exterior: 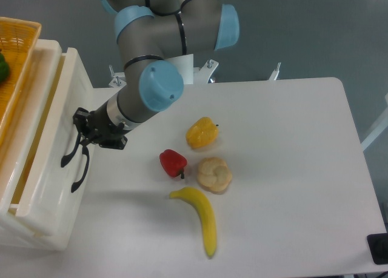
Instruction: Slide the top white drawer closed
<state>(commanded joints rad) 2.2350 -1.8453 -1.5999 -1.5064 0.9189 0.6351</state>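
On the white bench point(291, 169), the hand point(80, 134) meets the drawer point(51, 139) front; grip unclear. Light, stiff, glossy plastic: push beside the handle point(68, 154).

I see my arm point(159, 33) as grey tubes with light-blue joint caps. Its black gripper point(86, 131) ends a silver-ringed wrist.

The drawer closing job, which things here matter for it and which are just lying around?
Part of the job:
top white drawer
its black handle
tool

Just lying about:
banana
red pepper
yellow pepper
bread roll
wicker basket
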